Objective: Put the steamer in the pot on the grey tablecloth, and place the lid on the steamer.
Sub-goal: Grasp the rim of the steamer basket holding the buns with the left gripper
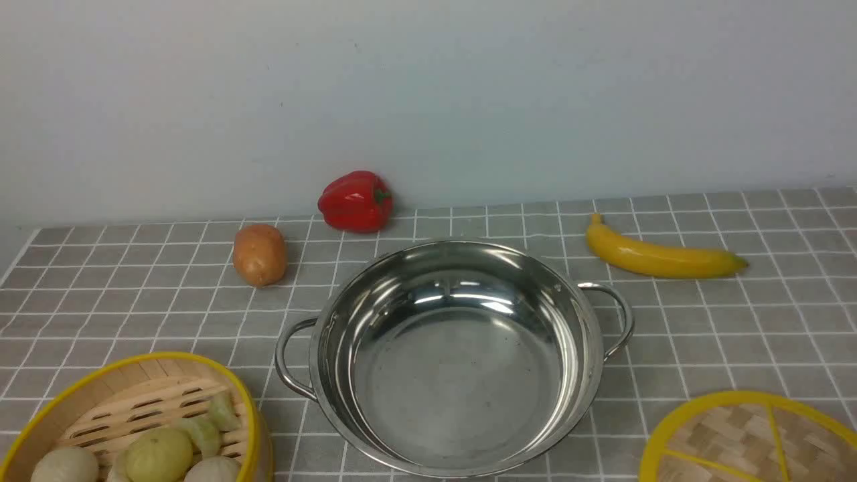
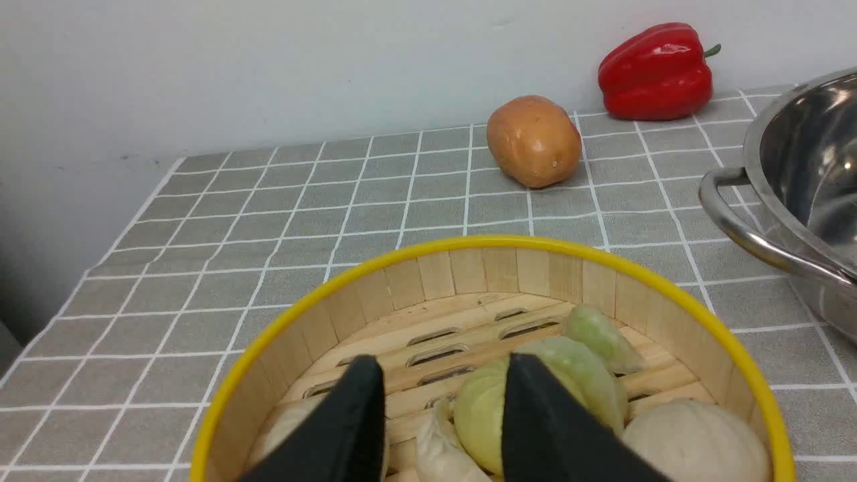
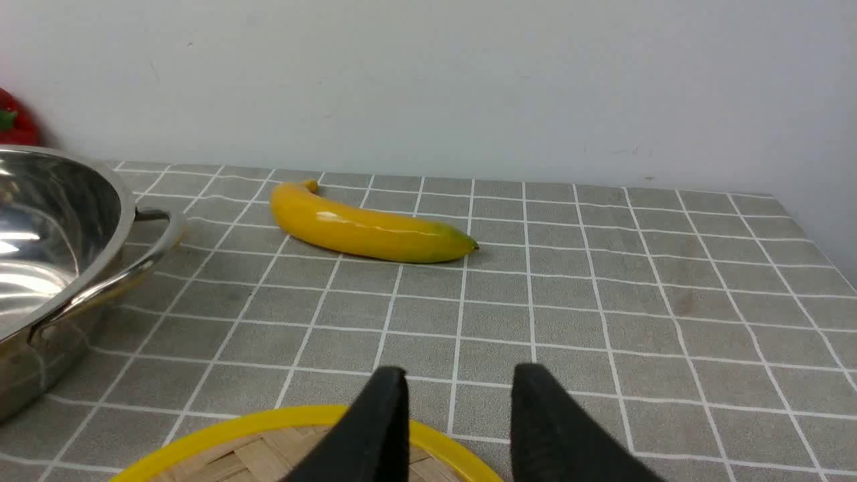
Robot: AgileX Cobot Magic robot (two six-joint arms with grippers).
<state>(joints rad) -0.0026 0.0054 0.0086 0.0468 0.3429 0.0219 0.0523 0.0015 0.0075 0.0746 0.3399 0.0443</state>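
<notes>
The shiny steel pot (image 1: 375, 288) stands empty in the middle of the grey tablecloth (image 1: 736, 321). The bamboo steamer (image 1: 100, 391) sits at the near left on the cloth, apart from the pot, with buns and green dumplings (image 1: 161, 455) inside. At the near right the flat woven lid (image 1: 730, 435) lies on the cloth. Neither gripper shows in the front view. My left gripper (image 2: 442, 375) is part open and nearly level, on the near side of the steamer (image 2: 469, 271) and its contents. My right gripper (image 3: 458, 381) is part open, short of the far rim of the lid (image 3: 268, 418), with nothing between its fingers.
Behind the pot, a red bell pepper (image 1: 355, 201) and a potato (image 1: 260, 254) lie at the back left. A banana (image 1: 659, 258) lies at the back right. A pale wall closes the far side. The cloth's left edge runs close to the steamer.
</notes>
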